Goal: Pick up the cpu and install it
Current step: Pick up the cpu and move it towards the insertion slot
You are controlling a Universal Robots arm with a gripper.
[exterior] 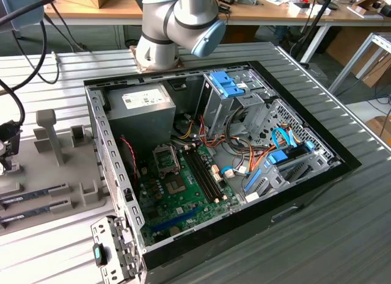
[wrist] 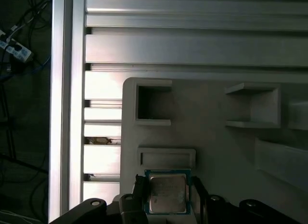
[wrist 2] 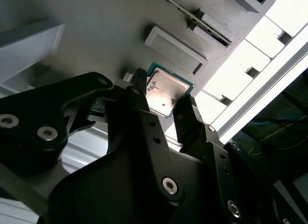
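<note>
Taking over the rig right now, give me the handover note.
Gripper: straddling the cpu in both wrist views; cannot tell whether it grips.
Cpu: at the grey parts tray, beside a raised block, outside the computer case.
Done: approach; the gripper is at the cpu.
Left: cpu not yet installed on the green motherboard.

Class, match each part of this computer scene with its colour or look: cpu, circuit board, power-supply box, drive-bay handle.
Column one:
1 cpu
2 circuit board
3 power-supply box
4 drive-bay handle

Column two:
A blue
B silvery metal top
C green
D grey with a white label

Pairs: 1-B; 2-C; 3-D; 4-A
</note>
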